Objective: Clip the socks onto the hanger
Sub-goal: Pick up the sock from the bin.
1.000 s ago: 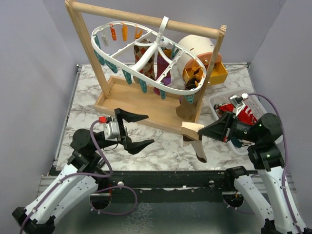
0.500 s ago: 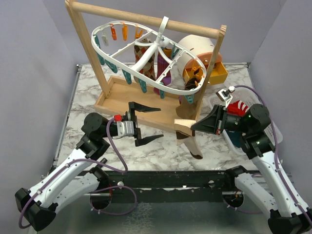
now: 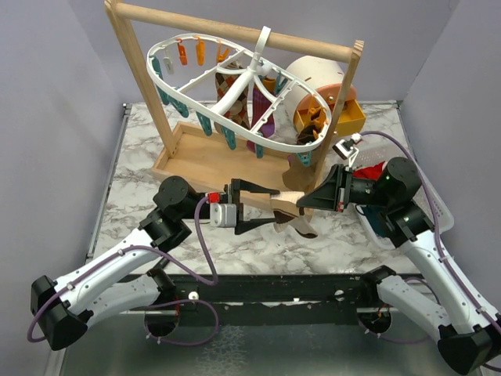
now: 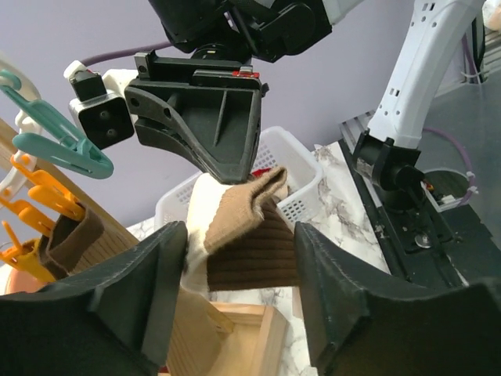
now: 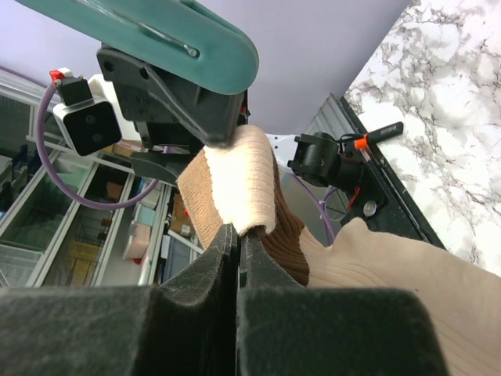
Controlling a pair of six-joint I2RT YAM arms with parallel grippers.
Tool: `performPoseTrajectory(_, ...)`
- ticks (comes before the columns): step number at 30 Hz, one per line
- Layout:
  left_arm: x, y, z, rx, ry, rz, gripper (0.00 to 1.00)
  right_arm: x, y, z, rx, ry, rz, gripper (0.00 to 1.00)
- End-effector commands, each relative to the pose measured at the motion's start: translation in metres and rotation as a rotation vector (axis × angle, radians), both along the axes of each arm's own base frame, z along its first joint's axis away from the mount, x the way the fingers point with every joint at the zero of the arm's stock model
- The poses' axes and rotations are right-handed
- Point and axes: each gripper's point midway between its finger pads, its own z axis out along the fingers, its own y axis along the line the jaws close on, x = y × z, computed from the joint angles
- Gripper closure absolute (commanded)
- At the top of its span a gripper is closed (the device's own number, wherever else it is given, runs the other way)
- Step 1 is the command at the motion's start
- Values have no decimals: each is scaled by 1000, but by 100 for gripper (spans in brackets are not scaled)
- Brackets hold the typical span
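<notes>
Tan sock (image 3: 288,205): held in the air between the two arms, over the near part of the marble bench (image 3: 141,188), just in front of the wooden rack (image 3: 149,86). It is not on the hanger.
Sock detail: a ribbed brown cuff and a cream patch, folded over at the top and hanging loose below.
Right pincer (image 3: 301,205): closed on the sock's upper fold, fingers pressed together with the fabric pinched at their tips.
Left pincer (image 3: 274,206): jaws apart, one on each side of the sock, with the brown cuff between them. They are not clamped.
Hanger (image 3: 249,82): a white oval ring hooked over the rack's top bar and tilted, with orange and teal clips dangling from its rim.
Other socks: an argyle sock (image 3: 232,90) and a maroon sock (image 3: 262,117) hang under the ring.
Basket (image 3: 438,207): white and slatted, on the bench at the right, partly hidden by the right arm.
</notes>
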Motion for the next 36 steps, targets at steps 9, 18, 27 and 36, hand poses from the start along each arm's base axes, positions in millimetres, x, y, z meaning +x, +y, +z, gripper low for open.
performPoseTrajectory(9, 7, -7, 17, -44, -113, 57, 72, -1, 6, -1, 6, -2, -6, 99)
performPoseTrajectory(18, 6, -5, 15, -44, -110, 57, 100, -3, 4, 2, -14, -36, -24, 89)
performPoseTrajectory(27, 9, 9, -4, -46, 30, 137, 100, 7, -35, 12, -283, -264, -288, 37)
performPoseTrajectory(36, 31, 12, -23, -64, 372, 261, 100, 39, -82, 55, -481, -533, -567, 36)
